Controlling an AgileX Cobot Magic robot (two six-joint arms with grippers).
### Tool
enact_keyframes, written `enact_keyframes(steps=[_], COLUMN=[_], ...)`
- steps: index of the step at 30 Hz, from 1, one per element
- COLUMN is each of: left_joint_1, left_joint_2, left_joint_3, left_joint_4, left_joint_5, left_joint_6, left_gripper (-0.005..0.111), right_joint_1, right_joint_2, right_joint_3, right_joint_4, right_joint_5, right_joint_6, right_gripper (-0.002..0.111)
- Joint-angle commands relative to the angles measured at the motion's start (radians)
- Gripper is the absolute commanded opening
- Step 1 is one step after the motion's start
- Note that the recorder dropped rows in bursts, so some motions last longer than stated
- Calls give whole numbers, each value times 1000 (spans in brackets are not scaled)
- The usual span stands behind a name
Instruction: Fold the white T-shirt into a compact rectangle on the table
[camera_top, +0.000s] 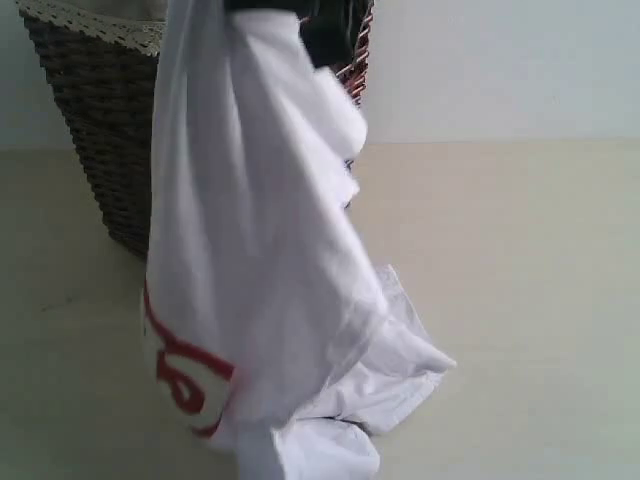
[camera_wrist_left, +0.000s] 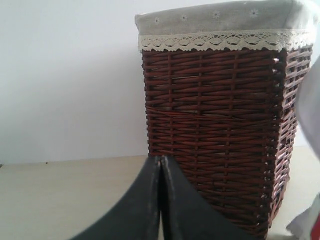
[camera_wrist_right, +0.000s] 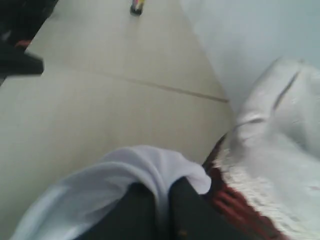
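The white T-shirt hangs from the top of the exterior view, and its lower end with red lettering trails low toward the table. My right gripper is shut on a bunched fold of the shirt, which drapes over both dark fingers. In the exterior view that gripper is a dark shape at the top edge, partly hidden by cloth. My left gripper is shut and holds nothing; it stands well above the table, in front of the basket. A white edge of the shirt shows beside the basket.
A dark brown wicker basket with a lace-trimmed cloth liner stands at the back left, right behind the hanging shirt. Its rim lies beside my right gripper. A pale wall closes the back. A small object sits far off.
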Motion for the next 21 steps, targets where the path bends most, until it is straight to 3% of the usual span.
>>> enact_keyframes(steps=[1, 5, 7, 10, 15, 17, 18, 19, 21], left_joint_1=[2, 2, 2, 2, 2, 2, 2, 2, 2], left_joint_2=[-7, -7, -7, -7, -7, -7, -7, -7, -7], left_joint_3=[-1, -1, -1, -1, -1, -1, -1, -1, -1], left_joint_4=[-7, -7, -7, -7, -7, -7, -7, -7, -7], left_joint_5=[4, 4, 4, 4, 4, 4, 4, 4, 4], left_joint_6=[-2, -2, -2, -2, -2, -2, -2, -2, -2], left_gripper=[0, 0, 0, 0, 0, 0, 0, 0, 0], right_joint_1=[116, 214, 247, 247, 247, 244, 244, 244, 244], right_joint_2=[102, 153, 150, 144, 107, 81, 70, 73, 91], right_joint_3=[-1, -27, -100, -203, -317, -302, -269, -244, -198], right_joint_4=[-136, -30, 196, 372, 394, 167, -296, -616, -821], right_joint_5=[-10, -251, -398, -397, -466, -458, -346, -169, -1], right_joint_6=[-25, -166, -234, -236, -229, -112, 215, 474, 610], right_gripper=[0, 0, 0, 0, 0, 0, 0, 0, 0])
